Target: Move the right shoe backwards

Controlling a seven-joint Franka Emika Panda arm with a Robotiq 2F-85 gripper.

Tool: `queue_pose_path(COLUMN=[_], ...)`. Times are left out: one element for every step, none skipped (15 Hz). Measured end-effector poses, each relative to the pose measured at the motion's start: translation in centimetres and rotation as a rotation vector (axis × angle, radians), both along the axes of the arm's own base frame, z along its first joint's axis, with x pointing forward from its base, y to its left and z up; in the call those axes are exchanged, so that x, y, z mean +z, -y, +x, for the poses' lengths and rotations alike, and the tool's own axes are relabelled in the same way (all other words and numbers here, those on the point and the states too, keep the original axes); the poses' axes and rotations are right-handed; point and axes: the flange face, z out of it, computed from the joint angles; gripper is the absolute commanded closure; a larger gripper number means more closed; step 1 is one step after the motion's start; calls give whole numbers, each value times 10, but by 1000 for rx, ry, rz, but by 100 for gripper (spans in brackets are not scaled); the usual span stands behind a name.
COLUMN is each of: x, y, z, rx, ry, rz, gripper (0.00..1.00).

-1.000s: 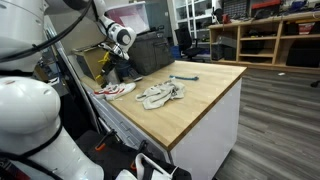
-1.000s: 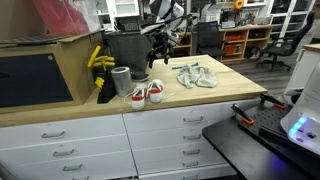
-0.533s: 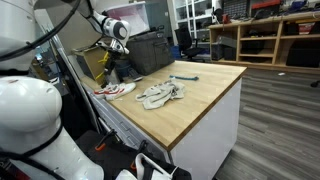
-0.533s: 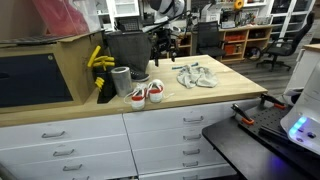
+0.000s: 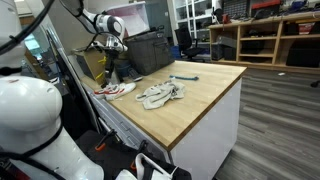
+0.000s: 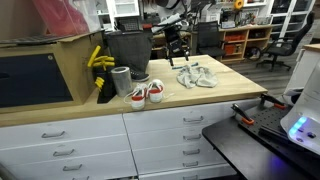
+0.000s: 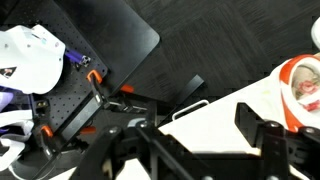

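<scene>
A pair of white shoes with red trim (image 6: 147, 93) lies side by side near the front edge of the wooden countertop (image 6: 215, 97); it also shows in an exterior view (image 5: 116, 90). One shoe (image 7: 305, 84) shows at the right edge of the wrist view. My gripper (image 6: 178, 58) hangs above the countertop, behind the shoes and apart from them; it also shows in an exterior view (image 5: 110, 70). In the wrist view its jaws (image 7: 190, 150) are open and empty.
A crumpled grey-white cloth (image 6: 197, 76) lies beside the shoes. A black bin (image 6: 127, 48), a grey cup (image 6: 121, 80) and a yellow object (image 6: 97, 60) stand behind them. A small tool (image 5: 185, 78) lies farther along the countertop. A black case (image 5: 150, 50) stands at the back.
My gripper has shifted sideways away from the shoes, toward the cloth side. The shoes and cloth have not moved.
</scene>
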Motion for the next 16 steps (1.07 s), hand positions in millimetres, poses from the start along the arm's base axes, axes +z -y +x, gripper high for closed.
queue_pose_path(x=[-7,-14,-21,-28,-34,-40,-45,-49,-55,-60,-66,-71,-77,-82,-88,-93], y=[5,10,14,16,16,14,11,7,2,-3,-8,-12,-16,-18,-20,-21], z=[-2,-2,-2,-2,-1,1,3,5,7,9,11,13,16,20,24,29], rx=[13,22,29,35,42,49,58,66,70,74,74,74,73,71,69,69], ry=[5,15,30,47,68,92,118,142,165,185,204,221,236,249,261,273], rz=[-18,-36,-51,-63,-71,-76,-78,-78,-75,-70,-64,-58,-53,-49,-47,-46], gripper=[58,64,73,80,88,95,99,100,100,100,100,100,100,100,100,100])
